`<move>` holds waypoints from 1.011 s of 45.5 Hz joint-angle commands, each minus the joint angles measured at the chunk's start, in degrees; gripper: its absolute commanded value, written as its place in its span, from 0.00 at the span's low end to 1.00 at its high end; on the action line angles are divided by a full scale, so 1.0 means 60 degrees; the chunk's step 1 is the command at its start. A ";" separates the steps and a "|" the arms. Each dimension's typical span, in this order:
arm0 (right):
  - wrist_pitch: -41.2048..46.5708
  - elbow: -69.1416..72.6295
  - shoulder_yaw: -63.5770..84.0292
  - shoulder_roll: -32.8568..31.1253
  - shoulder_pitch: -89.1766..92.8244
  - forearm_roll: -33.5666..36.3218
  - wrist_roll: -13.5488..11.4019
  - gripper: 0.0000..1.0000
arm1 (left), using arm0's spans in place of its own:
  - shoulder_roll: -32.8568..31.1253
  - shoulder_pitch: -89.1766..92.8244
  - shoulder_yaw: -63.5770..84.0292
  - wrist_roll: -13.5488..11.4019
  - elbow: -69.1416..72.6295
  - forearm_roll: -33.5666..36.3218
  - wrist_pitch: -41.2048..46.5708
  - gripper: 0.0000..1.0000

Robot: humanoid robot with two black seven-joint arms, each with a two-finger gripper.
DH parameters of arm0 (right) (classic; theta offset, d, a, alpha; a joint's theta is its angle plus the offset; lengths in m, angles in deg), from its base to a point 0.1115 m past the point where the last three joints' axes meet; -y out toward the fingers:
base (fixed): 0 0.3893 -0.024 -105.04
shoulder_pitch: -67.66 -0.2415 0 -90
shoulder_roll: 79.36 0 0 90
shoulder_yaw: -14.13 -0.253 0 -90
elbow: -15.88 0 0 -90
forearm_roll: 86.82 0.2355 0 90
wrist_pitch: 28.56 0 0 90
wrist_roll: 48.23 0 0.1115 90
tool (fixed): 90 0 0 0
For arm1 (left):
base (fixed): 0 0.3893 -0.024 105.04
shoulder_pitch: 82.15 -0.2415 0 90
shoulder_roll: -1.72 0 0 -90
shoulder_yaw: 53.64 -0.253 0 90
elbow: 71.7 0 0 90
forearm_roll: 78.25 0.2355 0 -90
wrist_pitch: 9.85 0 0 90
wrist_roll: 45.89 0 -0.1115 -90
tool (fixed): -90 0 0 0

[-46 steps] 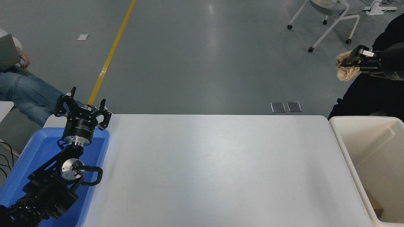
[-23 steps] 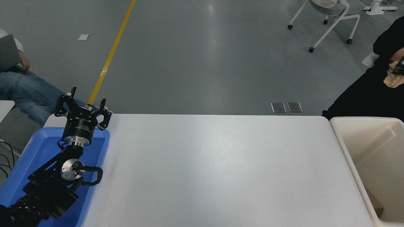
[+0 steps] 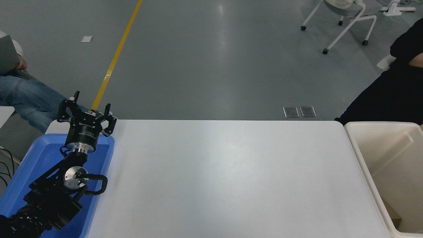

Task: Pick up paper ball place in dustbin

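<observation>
The dustbin (image 3: 362,155), a large cream-beige rectangular tub, stands at the table's right end and runs off the picture's right edge. A brown scrap (image 3: 393,216) lies low inside it near its front corner. The paper ball is out of view. My right gripper and arm are out of view. My left gripper (image 3: 86,109) is parked at the lower left above the blue tray, fingers spread open and empty.
A shallow bright blue tray (image 3: 39,155) sits at the table's left end under my left arm. A person in black (image 3: 393,92) stands behind the dustbin at the right edge. A seated person in jeans (image 3: 23,96) is at the far left. The white table (image 3: 224,178) spans the middle.
My right gripper, shut on the paper ball, moved right from the upper right and left the picture with the ball. The left arm has not moved.
</observation>
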 commanded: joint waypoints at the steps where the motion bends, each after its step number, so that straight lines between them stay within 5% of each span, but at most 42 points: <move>1: -0.0978 -0.0253 -0.1492 0.0754 0.1815 0.0317 -0.0005 0.00 | -0.0001 -0.0001 0.0000 0.0000 0.0000 0.0000 -0.0001 0.99; 10: -0.1023 -0.0239 -0.2021 0.0828 0.2182 0.0317 -0.0005 0.03 | -0.0001 -0.0001 0.0000 0.0000 0.0000 0.0000 -0.0001 0.99; 15: -0.1008 -0.0239 -0.2006 0.0828 0.2124 0.0288 -0.0020 0.69 | -0.0001 -0.0001 0.0000 0.0000 0.0000 0.0000 -0.0001 0.99; 22: -0.0993 -0.0224 -0.2006 0.0828 0.2007 0.0273 -0.0020 0.98 | -0.0001 -0.0001 0.0000 0.0000 0.0000 0.0000 -0.0001 0.99; 37: -0.0832 -0.0107 -0.1845 0.0535 0.0821 -0.0093 -0.0020 1.00 | -0.0001 -0.0001 0.0000 0.0000 0.0000 0.0000 -0.0001 0.99; 46: -0.0701 0.0068 -0.1772 0.0432 -0.0584 -0.2024 -0.0020 1.00 | -0.0001 -0.0001 0.0000 0.0000 0.0000 0.0000 -0.0001 0.99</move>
